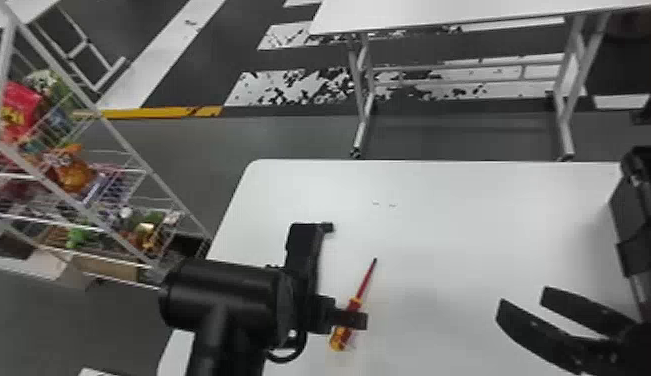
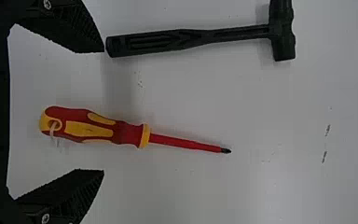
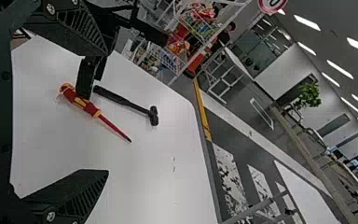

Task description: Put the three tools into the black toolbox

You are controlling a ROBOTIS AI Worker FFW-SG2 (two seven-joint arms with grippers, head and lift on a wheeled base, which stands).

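White table under your hands, both grippers spread, two tools lying on it

Grey floor (image 1: 264, 145) with a yellow stripe (image 1: 164, 112) surrounds your white table (image 1: 464, 225). In the head view, a wire rack (image 1: 122, 139) with colourful goods stands on the left, and a second table (image 1: 439, 12) is farther ahead. In the right wrist view you can see also a green plant (image 3: 309, 95), in the room behind.

Your left gripper (image 1: 339, 317) is above the screwdriver (image 2: 130, 134), with its two fingers wide apart and nothing pinched between them. This screwdriver is red and yellow, and it lies on the table with its tip pointing forward. The black hammer (image 2: 191, 38) lies to its left, apart from it, with its head farther forward than the screwdriver tip. Its handle end is near one left finger; they do not touch.

Your right gripper (image 1: 524, 296) is well apart from both tools, on the right, and its fingers are also spread and empty. Near it, at the right edge of the head view, you have the black toolbox (image 1: 639, 200), partly cut off.
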